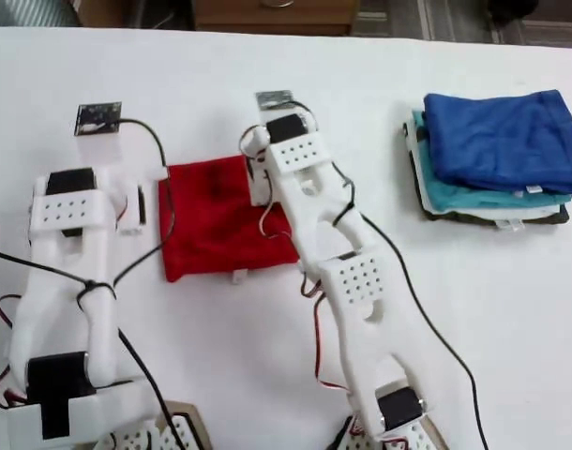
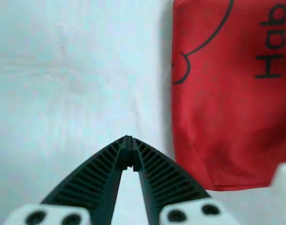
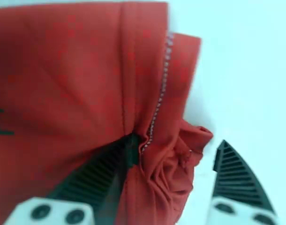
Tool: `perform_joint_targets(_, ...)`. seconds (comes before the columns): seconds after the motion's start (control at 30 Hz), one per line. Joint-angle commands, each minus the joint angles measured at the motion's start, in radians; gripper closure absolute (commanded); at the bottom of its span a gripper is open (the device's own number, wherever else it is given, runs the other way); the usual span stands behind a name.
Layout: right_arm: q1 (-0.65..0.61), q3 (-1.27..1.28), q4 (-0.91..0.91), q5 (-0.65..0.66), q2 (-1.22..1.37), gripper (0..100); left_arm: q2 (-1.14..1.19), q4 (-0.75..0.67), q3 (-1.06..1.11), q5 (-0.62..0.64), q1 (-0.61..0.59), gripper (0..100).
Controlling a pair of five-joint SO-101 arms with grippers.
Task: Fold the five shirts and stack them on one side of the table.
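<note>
A folded red shirt (image 1: pixel 220 220) with black print lies in the middle of the white table (image 1: pixel 286 75). My right gripper (image 1: pixel 259 178) stands open at its right edge. In the right wrist view the bunched red hem (image 3: pixel 180 154) sits between the two fingers of that gripper (image 3: pixel 176 152). My left gripper (image 1: pixel 134 208) is just left of the shirt, over bare table. Its fingertips meet, shut on nothing (image 2: pixel 129 141), with the red shirt (image 2: pixel 227 93) a short way to the side. A stack of folded shirts (image 1: pixel 497 150) lies at the right, blue on top, then teal, white and dark.
Black cables (image 1: pixel 164 187) run from both arms across the table and over the red shirt's left edge. Bare table lies between the red shirt and the stack, and along the far side. Wooden furniture (image 1: pixel 272 14) stands beyond the far edge.
</note>
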Motion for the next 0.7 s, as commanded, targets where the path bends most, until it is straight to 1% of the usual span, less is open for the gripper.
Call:
perform_joint_targets(0.0,-0.041,-0.018,0.059,0.104,0.058,89.7,-0.006,-0.012,-0.005,0.002,-0.009,97)
perform_joint_targets(0.03,-0.042,-0.020,0.059,0.114,0.058,96.1,-0.006,-0.012,-0.005,0.002,-0.009,97)
perform_joint_targets(0.07,-0.042,-0.021,0.059,0.114,0.053,99.1,-0.006,-0.012,-0.005,0.002,-0.009,97)
perform_joint_targets(0.1,-0.042,-0.018,0.059,0.118,0.050,96.7,-0.006,-0.012,-0.005,0.002,-0.009,97)
perform_joint_targets(0.13,-0.041,-0.018,0.059,0.126,0.047,96.4,-0.006,-0.012,-0.005,0.002,-0.009,97)
perform_joint_targets(0.17,-0.038,-0.018,0.059,0.126,0.045,98.0,-0.006,-0.012,-0.005,0.002,-0.009,97)
perform_joint_targets(0.43,-0.022,-0.015,0.061,0.120,-0.022,97.1,-0.006,-0.012,-0.005,0.002,-0.009,97)
perform_joint_targets(0.5,-0.022,-0.011,0.061,0.115,-0.053,91.6,-0.006,-0.020,-0.005,0.002,-0.009,97)
perform_joint_targets(0.6,-0.024,-0.012,0.061,0.061,-0.114,77.9,-0.006,-0.037,-0.002,0.002,-0.009,97)
perform_joint_targets(0.67,-0.028,-0.014,0.061,0.052,-0.156,73.5,-0.006,-0.040,-0.004,0.002,-0.009,97)
